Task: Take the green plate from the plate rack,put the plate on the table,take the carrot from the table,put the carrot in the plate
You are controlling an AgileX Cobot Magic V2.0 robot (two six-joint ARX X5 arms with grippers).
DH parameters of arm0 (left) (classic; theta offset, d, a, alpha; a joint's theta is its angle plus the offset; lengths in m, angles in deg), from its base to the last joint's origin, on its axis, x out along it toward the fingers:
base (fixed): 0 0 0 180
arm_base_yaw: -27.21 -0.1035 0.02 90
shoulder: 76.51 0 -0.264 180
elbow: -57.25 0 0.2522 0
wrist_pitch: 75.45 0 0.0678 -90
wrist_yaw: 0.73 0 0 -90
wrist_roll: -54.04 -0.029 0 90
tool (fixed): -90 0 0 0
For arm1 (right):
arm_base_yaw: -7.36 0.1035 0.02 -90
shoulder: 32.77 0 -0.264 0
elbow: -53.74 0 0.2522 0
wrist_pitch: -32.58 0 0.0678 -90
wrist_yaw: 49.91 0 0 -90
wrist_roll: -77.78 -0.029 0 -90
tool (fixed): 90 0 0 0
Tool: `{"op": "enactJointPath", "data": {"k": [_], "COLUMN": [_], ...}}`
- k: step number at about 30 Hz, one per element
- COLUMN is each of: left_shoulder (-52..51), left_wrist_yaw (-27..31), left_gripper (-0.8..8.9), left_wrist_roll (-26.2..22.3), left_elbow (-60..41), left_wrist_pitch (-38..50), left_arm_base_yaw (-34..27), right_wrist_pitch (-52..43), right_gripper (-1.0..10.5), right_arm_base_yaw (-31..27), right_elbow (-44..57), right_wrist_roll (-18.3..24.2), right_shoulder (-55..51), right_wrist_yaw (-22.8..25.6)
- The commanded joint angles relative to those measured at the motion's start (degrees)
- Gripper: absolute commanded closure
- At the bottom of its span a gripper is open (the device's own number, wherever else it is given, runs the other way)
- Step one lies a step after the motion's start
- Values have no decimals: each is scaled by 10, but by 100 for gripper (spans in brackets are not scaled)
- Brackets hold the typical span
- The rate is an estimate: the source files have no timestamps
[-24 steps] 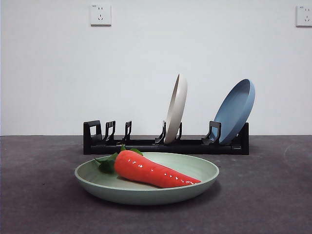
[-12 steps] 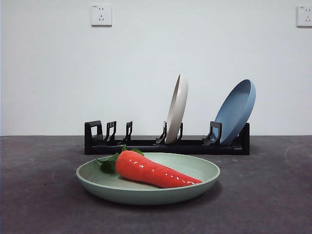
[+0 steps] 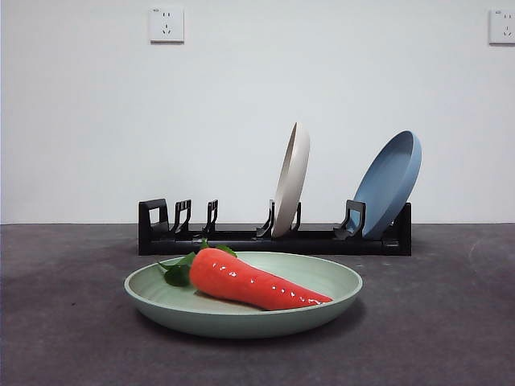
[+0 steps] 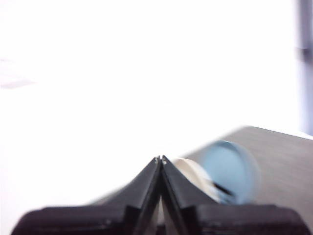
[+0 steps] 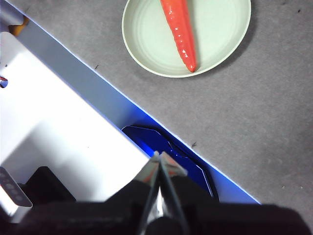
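glossy orange-red toy carrot (image 3: 253,281) lying in pale sage-green round plate (image 3: 322,308), task looks done.
left gripper (image 4: 161,159) and right gripper (image 5: 160,155) both closed, empty; best kept clear, no nudging.

The dark grey tabletop (image 3: 451,322) carries the green plate (image 3: 241,318) in front and the plate rack (image 3: 273,240) behind it.

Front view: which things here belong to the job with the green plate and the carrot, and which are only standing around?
Belonging to the job:
- green plate, flat on the table
- carrot, lying in that plate
- rack, behind the plate

Only standing around:
- cream plate, upright in the rack
- blue plate, leaning in the rack
- two wall sockets
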State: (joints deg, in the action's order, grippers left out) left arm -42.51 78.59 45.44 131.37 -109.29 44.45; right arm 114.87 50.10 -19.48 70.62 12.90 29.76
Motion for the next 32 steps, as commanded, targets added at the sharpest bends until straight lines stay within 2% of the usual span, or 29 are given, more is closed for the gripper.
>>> {"op": "enactJointPath", "data": {"k": [1, 8, 13, 21, 32], "left_shoulder": [-56, -195, -275, -338, -339], "left_wrist_yaw": [-3, -2, -1, -1, 1], "left_gripper": [815, 815, 815, 815, 815], "left_wrist_roll": [-4, 0, 27, 49, 76], "left_elbow": [-105, -309, -421, -538, -602], "left_wrist_pitch": [46, 64, 76, 111, 118], "left_arm_base_yaw": [-64, -166, -212, -242, -241], "right_wrist_pitch": [-3, -3, -3, -3, -3], "right_gripper": [946, 946, 946, 946, 946], "right_arm_base_yaw": [1, 1, 1, 1, 1], "right_elbow": [1, 1, 1, 1, 1], "right_wrist_roll": [-5, -5, -5, -5, -5], "right_shoulder": [-1, -1, -1, -1, -1], "right_wrist_yaw": [1, 0, 0, 1, 0]}}
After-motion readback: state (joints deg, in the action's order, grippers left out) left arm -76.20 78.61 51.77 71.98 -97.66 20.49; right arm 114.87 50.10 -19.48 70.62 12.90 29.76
